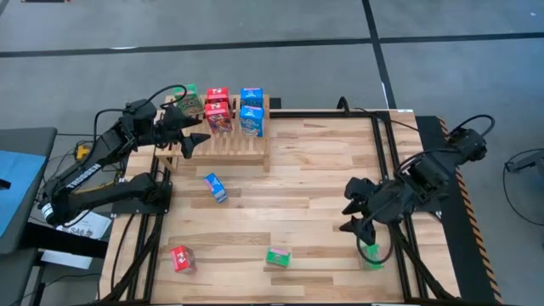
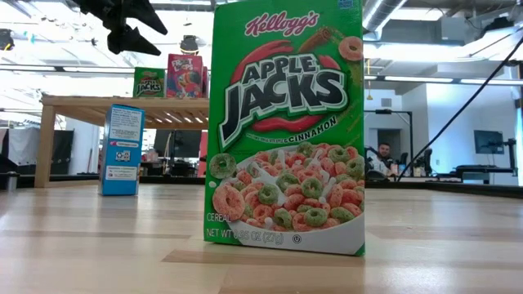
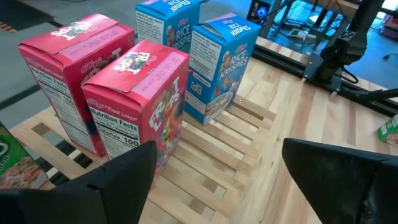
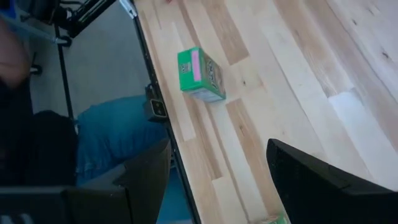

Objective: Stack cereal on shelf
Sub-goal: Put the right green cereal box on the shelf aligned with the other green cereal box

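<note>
At the upper left, the left claw (image 1: 194,136) gapes empty beside five boxes standing on the shelf (image 1: 242,146), evidently freshly released, while the right claw (image 1: 354,213), open and empty, hovers over the bench (image 1: 306,204) near a green box (image 1: 371,253).

The plank table (image 1: 323,212) carries the wooden shelf (image 1: 242,146) at its far left corner. On the shelf's slats stand two red boxes (image 1: 218,110) one before the other, two blue boxes (image 1: 251,110) beside them, and a green box (image 1: 190,102) at the shelf's left end. On the bare planks a blue box (image 1: 216,187) lies near the shelf, a red box (image 1: 182,258) sits near the front left corner, a green box (image 1: 278,256) near the front edge's middle, and another green box (image 1: 371,253) toward the front right.
</note>
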You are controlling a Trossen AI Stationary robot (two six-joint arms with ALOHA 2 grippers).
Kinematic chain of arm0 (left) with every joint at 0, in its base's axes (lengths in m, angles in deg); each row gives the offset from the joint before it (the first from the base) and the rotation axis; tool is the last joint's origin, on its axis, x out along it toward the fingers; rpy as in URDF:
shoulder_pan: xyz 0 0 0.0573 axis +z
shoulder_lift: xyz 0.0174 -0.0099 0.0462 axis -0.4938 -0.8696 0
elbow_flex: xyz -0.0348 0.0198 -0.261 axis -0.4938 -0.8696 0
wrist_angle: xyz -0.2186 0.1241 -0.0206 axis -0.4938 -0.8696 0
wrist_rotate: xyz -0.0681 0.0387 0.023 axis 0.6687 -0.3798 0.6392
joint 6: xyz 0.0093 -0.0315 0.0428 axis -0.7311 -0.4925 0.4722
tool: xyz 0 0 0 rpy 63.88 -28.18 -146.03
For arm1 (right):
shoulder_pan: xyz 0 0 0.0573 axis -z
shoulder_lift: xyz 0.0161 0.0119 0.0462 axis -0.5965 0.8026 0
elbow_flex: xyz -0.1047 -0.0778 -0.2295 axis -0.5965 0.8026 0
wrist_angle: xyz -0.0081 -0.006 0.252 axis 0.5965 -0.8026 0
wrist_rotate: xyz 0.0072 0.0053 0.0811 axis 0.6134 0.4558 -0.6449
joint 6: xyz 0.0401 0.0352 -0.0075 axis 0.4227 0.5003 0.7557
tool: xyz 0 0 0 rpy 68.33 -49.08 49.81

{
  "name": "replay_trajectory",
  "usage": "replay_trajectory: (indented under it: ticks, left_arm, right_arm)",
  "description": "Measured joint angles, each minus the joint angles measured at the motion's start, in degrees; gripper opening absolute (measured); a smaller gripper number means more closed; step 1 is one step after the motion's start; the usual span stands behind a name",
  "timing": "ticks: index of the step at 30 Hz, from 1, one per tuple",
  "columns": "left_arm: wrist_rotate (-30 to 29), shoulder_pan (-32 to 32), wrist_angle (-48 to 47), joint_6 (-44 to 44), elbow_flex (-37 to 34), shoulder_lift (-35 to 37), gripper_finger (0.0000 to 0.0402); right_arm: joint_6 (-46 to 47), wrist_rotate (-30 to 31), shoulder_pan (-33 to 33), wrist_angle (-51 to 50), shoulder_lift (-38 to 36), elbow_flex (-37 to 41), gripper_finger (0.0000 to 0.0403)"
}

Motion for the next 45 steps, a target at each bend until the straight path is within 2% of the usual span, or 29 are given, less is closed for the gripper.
replay_trajectory:
  ticks: [14,18,23,29,37,45]
  left_arm:
    - [-0.1,0.0,-1.8,0.0,0.0,0.0,0.0336]
    - [-0.1,0.0,-2.4,0.0,0.0,0.0,0.0336]
    - [-0.1,0.0,-3.1,0.0,0.0,0.0,0.0336]
    - [-0.6,0.0,-4.2,0.0,0.0,0.0,0.0336]
    - [-0.8,0.0,-5.4,0.0,0.0,0.0,0.0336]
    - [-0.8,0.0,-5.4,0.0,0.0,0.0,0.0336]
  right_arm:
    - [0.7,0.0,0.2,-4.6,0.0,0.0,0.0292]
    - [8.2,1.0,0.8,-10.5,0.0,0.0,0.0292]
    - [24.2,1.3,-0.6,-17.5,0.0,0.0,0.0292]
    - [33.4,1.5,-3.9,-19.2,1.9,0.0,0.0292]
    - [39.4,1.1,-6.8,-22.7,9.2,0.0,0.0292]
    - [39.5,-1.8,-10.2,-23.0,15.1,0.0,0.0292]
